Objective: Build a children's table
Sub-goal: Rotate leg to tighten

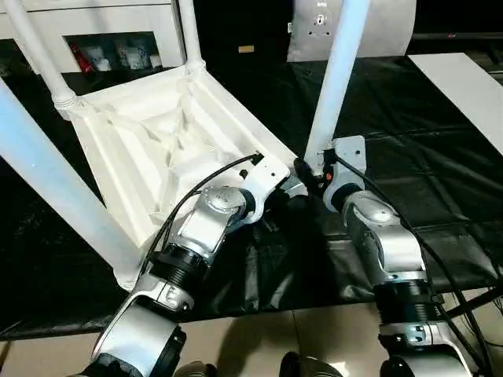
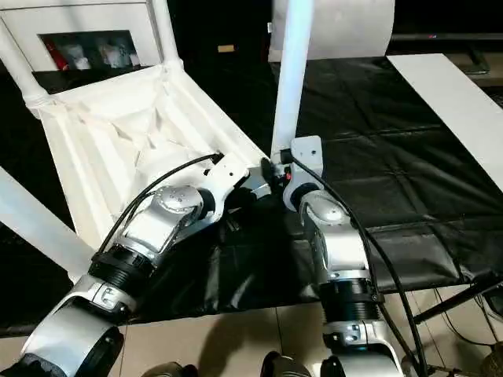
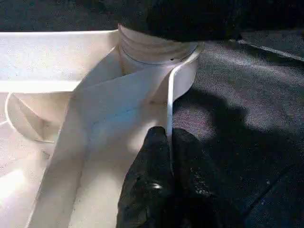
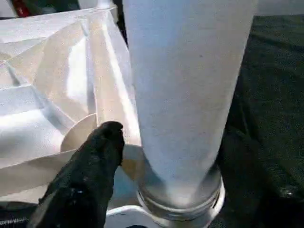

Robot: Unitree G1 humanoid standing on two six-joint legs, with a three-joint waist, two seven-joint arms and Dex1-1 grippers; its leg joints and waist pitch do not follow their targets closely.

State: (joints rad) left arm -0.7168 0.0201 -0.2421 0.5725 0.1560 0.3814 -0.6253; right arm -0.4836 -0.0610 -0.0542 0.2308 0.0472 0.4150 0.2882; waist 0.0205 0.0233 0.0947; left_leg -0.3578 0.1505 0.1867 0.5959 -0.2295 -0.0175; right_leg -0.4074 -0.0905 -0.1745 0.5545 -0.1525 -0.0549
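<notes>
- The children's table [image 1: 157, 149] lies upside down on the black mat [image 1: 409, 157], ribbed underside up, legs standing in its corner sockets.
- The left gripper [image 3: 166, 142] is pinched together on the table's thin rim beside the near corner socket.
- The right gripper [image 1: 308, 174] sits at the base of the near leg [image 1: 336, 78], one finger [image 4: 102, 147] just beside it; cannot tell its spread.

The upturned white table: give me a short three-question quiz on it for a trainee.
1. True or false: the table top lies with its ribbed underside facing up.
2. How many white legs rise from its corners?
3. What does the left hand pinch? A: a leg. B: a thin rim of the table top. C: nothing.
Key: 1 true; 2 four; 3 B.
</notes>
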